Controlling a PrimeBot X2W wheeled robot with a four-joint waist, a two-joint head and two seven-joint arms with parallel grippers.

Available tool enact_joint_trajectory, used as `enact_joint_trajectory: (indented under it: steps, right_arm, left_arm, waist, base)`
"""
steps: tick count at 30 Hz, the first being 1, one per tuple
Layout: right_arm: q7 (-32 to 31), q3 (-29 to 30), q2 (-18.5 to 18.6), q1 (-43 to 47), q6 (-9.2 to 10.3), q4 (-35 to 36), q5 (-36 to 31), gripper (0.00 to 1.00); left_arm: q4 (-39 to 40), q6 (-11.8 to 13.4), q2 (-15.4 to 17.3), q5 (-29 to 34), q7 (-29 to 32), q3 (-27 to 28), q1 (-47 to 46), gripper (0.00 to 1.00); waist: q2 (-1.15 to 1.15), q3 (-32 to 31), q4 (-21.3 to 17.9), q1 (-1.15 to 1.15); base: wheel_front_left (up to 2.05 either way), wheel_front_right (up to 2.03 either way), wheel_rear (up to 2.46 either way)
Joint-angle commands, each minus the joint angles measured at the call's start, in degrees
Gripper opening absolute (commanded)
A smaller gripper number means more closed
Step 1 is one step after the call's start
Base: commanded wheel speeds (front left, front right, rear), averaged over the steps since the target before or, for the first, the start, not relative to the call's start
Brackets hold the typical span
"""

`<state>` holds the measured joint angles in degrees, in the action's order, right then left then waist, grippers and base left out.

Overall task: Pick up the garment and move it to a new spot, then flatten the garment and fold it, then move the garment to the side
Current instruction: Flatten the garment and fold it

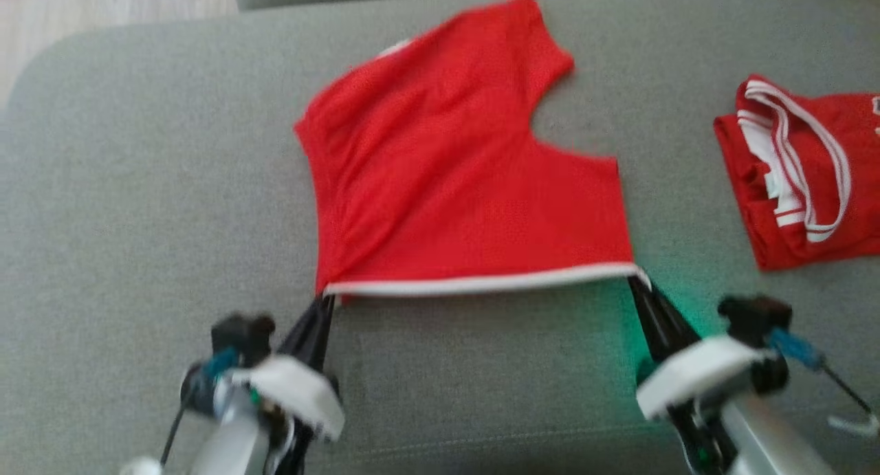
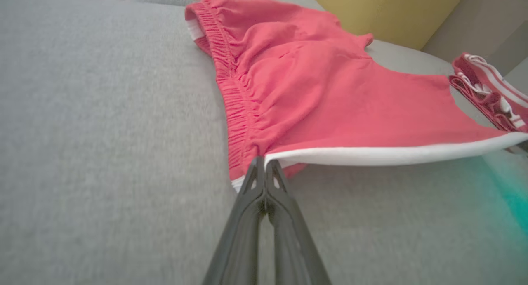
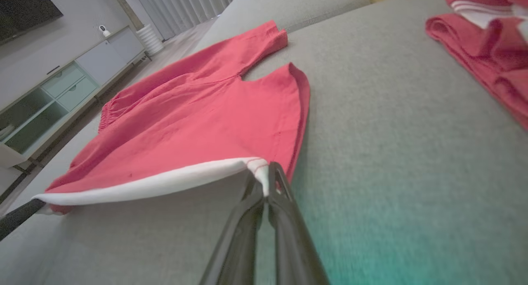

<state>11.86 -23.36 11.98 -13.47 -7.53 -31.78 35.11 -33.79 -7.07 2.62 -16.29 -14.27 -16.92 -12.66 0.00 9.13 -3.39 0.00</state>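
Right now the red shorts [image 1: 454, 179] lie spread mid-way across the grey cushion [image 1: 137, 186]. The left gripper [image 1: 326, 300] is pinched tight on the left corner of their near white hem [image 1: 481, 282], and the right gripper [image 1: 638, 280] on the right corner. A folded red-and-white garment [image 1: 790, 179] lies apart at right. A white patch [image 1: 397, 47] on the shorts' far edge is too blurred to read.

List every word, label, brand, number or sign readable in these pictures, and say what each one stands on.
No text can be read anywhere.
red shorts: plain red cloth with a white hem band; no legible print or label.
folded red garment: a small white mark at the head view's right edge, cut off and too blurred to read.
grey sofa: no lettering.
cabinet: no lettering visible.
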Motion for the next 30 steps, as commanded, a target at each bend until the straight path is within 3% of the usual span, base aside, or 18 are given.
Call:
enact_joint_trajectory:
  steps: [1, 6, 9, 15, 21, 30]
  right_arm:
    - [-0.5, 0.1, 0.6, 1.3, 0.04, 3.2, -0.9, 0.00]
    - [-9.6, 7.5, 0.5, 13.7, 0.04, 17.0, -5.8, 0.00]
    - [-18.5, 13.5, -1.3, 23.0, 0.04, 29.0, -10.1, 0.00]
    - [-28.7, 19.7, -4.6, 31.4, 0.04, 42.5, -13.6, 0.00]
    - [-32.7, 22.0, -4.8, 27.5, 0.04, 45.7, -14.2, 0.00]
    - [-34.2, 21.3, 1.1, 8.4, 0.04, 37.9, -12.3, 0.00]
  left_arm:
    - [2.6, 0.2, 1.6, 0.0, -0.3, 1.7, -0.2, 0.00]
    - [12.5, 2.4, 3.7, -0.5, 4.2, 1.8, 9.2, 0.00]
    - [22.1, 4.3, 5.4, -0.9, 9.3, 1.8, 16.0, 0.00]
    - [34.2, 6.5, 6.9, -1.8, 17.7, 1.2, 23.4, 0.00]
    - [38.5, 6.0, 7.8, -2.7, 22.8, 0.5, 21.3, 0.00]
    - [35.3, 2.5, 8.2, -4.5, 28.4, -0.3, 6.1, 0.00]
  waist:
    - [0.00, -1.4, -0.1, 0.00]
    - [0.00, -3.7, -0.2, 0.00]
    - [0.00, -4.7, -0.1, 0.00]
    - [0.00, -4.9, 0.1, 0.00]
    - [0.00, -2.7, 0.8, 0.00]
    - [0.00, 5.2, 4.0, 0.00]
  base:
    - [0.00, 0.00, 0.00]
    - [0.00, 0.00, 0.00]
    - [0.00, 0.00, 0.00]
    - [0.00, 0.00, 0.00]
    - [0.00, 0.00, 0.00]
    - [0.00, 0.00, 0.00]
